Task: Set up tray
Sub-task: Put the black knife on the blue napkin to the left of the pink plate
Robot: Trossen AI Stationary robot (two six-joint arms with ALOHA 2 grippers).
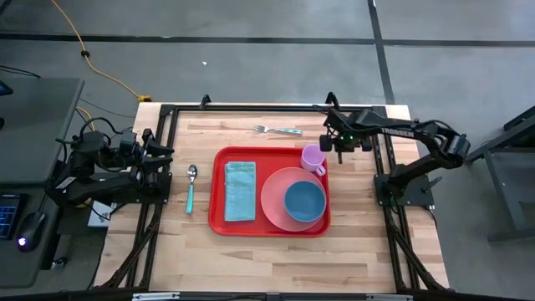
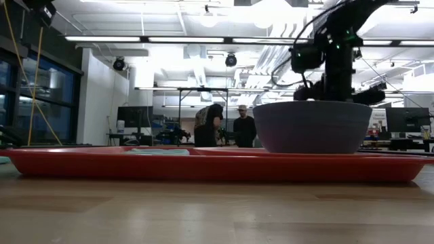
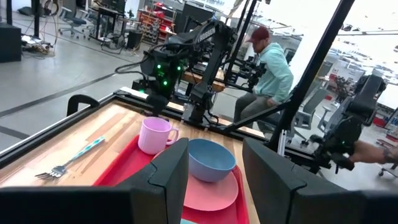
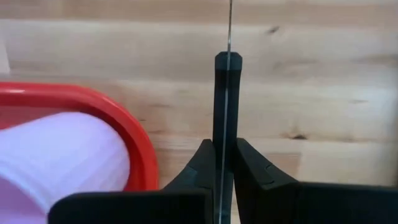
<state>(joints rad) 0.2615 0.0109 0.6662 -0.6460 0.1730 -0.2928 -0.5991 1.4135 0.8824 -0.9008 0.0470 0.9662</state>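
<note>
Lying mid-table, the red tray [image 1: 216,219] carries a folded teal napkin [image 1: 240,191], a pink plate [image 1: 274,201] with a blue bowl [image 1: 304,201], and a pink cup [image 1: 313,158] at its far right corner. Right gripper [image 1: 340,149], fingers pressed together, hovers just beside the cup. Left gripper [image 1: 165,151], fingers spread, waits at the table's left edge.
</note>
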